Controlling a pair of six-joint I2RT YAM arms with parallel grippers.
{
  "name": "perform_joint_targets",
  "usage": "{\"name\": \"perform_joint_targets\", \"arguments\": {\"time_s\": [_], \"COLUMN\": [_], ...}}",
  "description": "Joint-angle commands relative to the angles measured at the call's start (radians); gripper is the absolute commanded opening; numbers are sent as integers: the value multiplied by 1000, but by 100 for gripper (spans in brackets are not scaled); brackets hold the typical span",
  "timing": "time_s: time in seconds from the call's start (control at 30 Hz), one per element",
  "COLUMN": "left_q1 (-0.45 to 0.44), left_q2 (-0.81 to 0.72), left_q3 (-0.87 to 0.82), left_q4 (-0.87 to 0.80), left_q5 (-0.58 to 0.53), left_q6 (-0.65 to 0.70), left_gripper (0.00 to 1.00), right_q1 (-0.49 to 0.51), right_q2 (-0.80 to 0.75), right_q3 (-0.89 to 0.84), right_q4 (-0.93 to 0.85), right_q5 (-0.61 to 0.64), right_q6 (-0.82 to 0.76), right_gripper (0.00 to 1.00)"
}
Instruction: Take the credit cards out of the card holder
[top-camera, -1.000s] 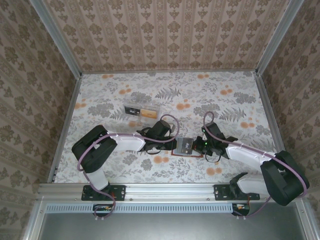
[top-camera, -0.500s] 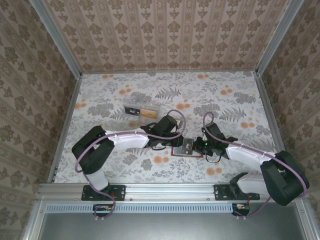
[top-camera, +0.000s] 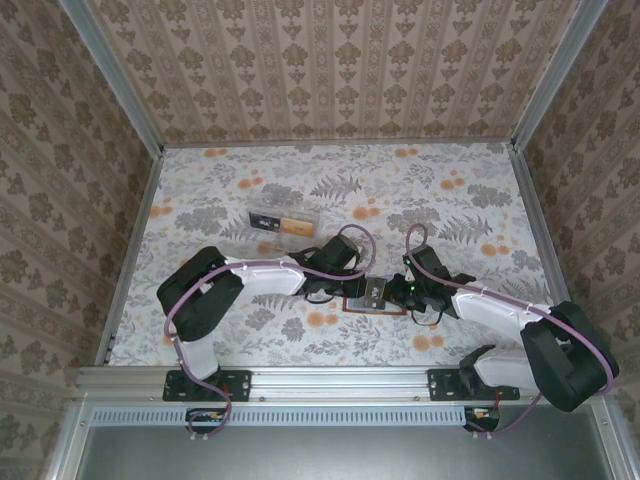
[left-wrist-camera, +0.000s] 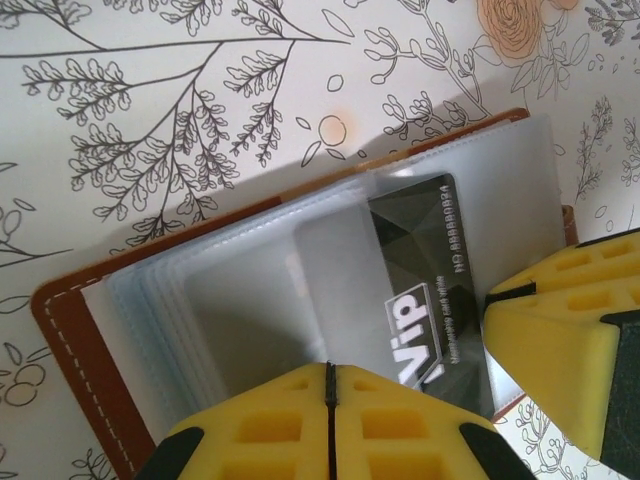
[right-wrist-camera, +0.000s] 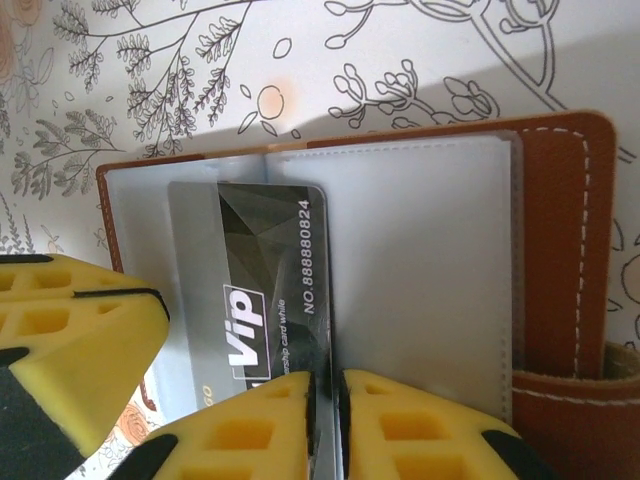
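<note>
Pressing its yellow pads flat together, the left gripper is sitting closed right at the edge of the card holder, with only a hairline seam showing between the pads. Honestly can't tell if a bit of sleeve is getting caught in there. The right gripper is hovering at the card holder too, its pads standing nearly together with a thin dark slit between them. Whether that slit is biting on anything, no idea from these shots. The two are crowding each other, with one yellow finger of the right gripper poking in just beside the left pads.

Moving outward, the card holder is lying open and flat, with clear plastic sleeves fanning across it inside the brown stitched rim. A dark grey credit card with "Vip" printed on it is lying among the sleeves, its end reaching the pads.

From above, the card holder is sitting on the floral table between the two wrists. A clear plastic box is resting well apart from the card holder, on the left arm's side and farther back.
</note>
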Motion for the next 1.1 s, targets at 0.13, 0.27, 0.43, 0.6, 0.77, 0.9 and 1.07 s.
{"name": "perform_joint_targets", "arguments": {"time_s": [0.13,0.27,0.43,0.6,0.77,0.9,1.07], "left_q1": [-18,-21,-22,-24,-24,-24,-23], "left_q2": [15,19,27,36,36,34,26], "left_q3": [-15,-18,-20,-18,-17,-19,-26], "left_q4": [-16,-20,-18,-18,-13,-13,-17], "left_q5": [9,6,7,13,15,15,7], "left_q6": [7,3,0,-1,1,0,2], "left_gripper": [7,7,6,2,2,2,1], "right_q1": [-3,-4,-3,-3,-3,-3,-10], "right_q2": [11,28,53,53,43,39,-3], "right_q3": [-2,1,0,-8,-8,-13,-24], "right_q4": [-32,-25,0,46,57,48,-7], "right_q5": [16,14,-1,-47,-60,-53,-1], "right_q6": [-14,-11,-9,4,8,8,6], "right_gripper": [24,27,27,25,20,9,0]}}
